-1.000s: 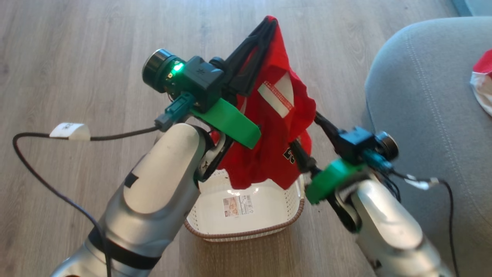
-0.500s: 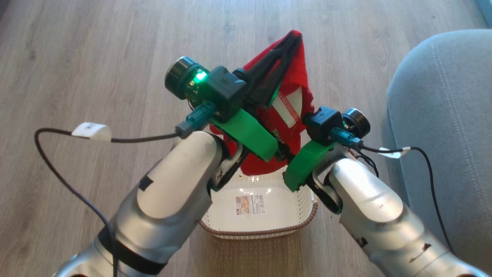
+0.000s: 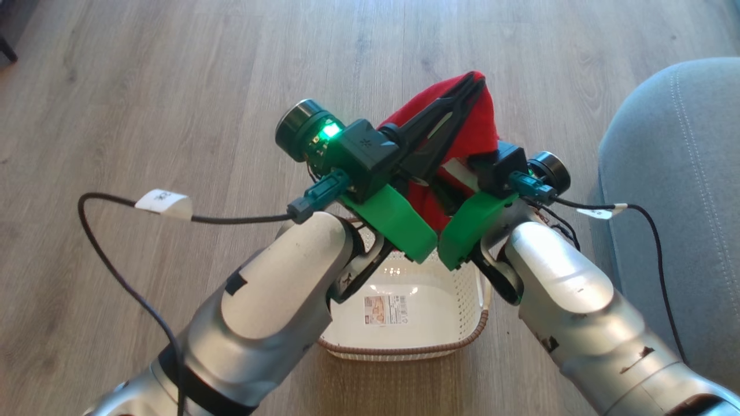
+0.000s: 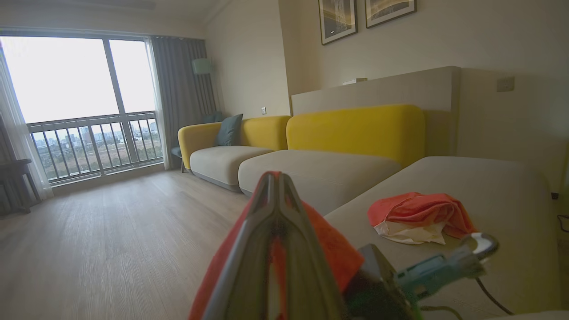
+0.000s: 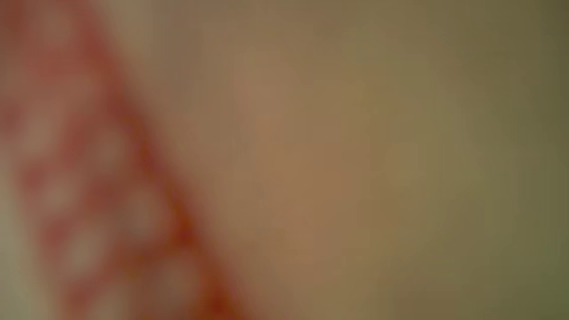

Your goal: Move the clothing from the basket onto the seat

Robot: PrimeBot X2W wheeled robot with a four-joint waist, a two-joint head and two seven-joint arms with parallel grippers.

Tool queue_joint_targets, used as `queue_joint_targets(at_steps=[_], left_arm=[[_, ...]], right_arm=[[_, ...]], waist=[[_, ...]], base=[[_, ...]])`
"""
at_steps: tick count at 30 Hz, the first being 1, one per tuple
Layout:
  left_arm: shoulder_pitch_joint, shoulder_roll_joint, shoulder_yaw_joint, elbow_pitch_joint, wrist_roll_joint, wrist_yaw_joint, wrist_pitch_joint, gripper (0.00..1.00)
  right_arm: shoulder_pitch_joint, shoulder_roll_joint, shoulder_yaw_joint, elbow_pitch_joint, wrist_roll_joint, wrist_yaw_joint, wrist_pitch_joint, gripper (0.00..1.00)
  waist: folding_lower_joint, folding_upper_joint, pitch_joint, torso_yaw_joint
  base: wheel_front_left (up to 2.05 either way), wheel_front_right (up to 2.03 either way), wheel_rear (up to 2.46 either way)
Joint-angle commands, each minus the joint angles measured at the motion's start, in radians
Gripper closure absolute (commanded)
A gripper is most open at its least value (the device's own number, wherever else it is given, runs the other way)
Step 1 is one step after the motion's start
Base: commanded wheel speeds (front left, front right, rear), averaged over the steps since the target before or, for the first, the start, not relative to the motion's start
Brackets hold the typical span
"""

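Note:
A red garment of the clothing [image 3: 483,124] hangs above the basket [image 3: 399,351], and my left gripper [image 3: 477,81] is shut on its top edge. In the left wrist view the closed left gripper [image 4: 276,178] pinches red cloth [image 4: 333,249]. My right wrist sits just right of the hanging cloth, its fingers buried in the folds, so their state is hidden. The right wrist view is a close blur with red fabric [image 5: 89,178] at its left. The cream basket shows a bare floor with a paper label [image 3: 386,309]. Another red and white garment [image 4: 418,211] lies on the grey seat [image 4: 489,195].
The grey seat [image 3: 682,162] rises close on my right. Wooden floor [image 3: 173,86] surrounds the basket. A dark cable with a white tag [image 3: 163,202] loops out from my left wrist. A yellow-backed sofa [image 4: 355,129] and a window [image 4: 80,89] stand further off.
The head camera has shifted. My right arm has swung in from the right to the hanging garment, under the left gripper. The cloth is now bunched up higher above the basket.

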Motion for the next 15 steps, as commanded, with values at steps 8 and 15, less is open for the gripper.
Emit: queue_joint_targets(at_steps=[8,15], left_arm=[[-0.043,0.010,0.041,-0.012,-0.004,0.015,-0.005,1.00],[-0.034,0.010,0.048,0.029,-0.006,-0.002,-0.005,0.00]], right_arm=[[-0.014,0.017,-0.034,-0.020,0.009,0.000,-0.007,1.00],[0.004,0.017,-0.073,-0.056,-0.012,0.000,-0.007,1.00]], waist=[[0.0000,-0.0001,0.002,-0.007],[0.0000,-0.0001,0.017,-0.039]], base=[[0.00,0.00,0.00],[0.00,0.00,0.00]])
